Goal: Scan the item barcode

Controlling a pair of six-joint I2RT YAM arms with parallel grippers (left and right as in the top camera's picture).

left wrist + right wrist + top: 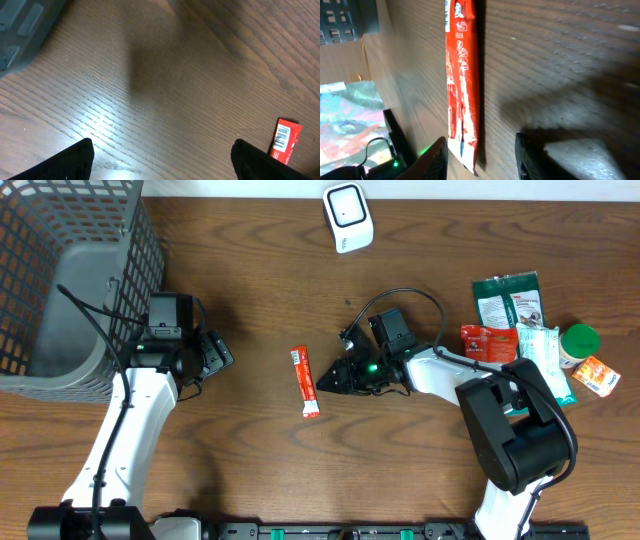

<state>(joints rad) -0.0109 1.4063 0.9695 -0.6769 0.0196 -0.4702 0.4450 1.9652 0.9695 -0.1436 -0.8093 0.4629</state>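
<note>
The item is a narrow red stick packet (306, 380) lying flat on the wooden table, with its barcode end (282, 138) showing in the left wrist view. My right gripper (323, 379) sits low at the packet's right side, open. In the right wrist view the packet's near end (462, 75) lies between the spread fingers, close to the left finger (437, 157) and apart from the right one. My left gripper (222, 352) hovers wide open and empty to the packet's left, over bare wood (162, 152). A white scanner (347, 217) stands at the table's back edge.
A grey mesh basket (60, 280) fills the back left corner beside the left arm. At the right lie a green packet (508, 298), a red packet (488, 342), a green-lidded bottle (578, 340) and an orange packet (597, 375).
</note>
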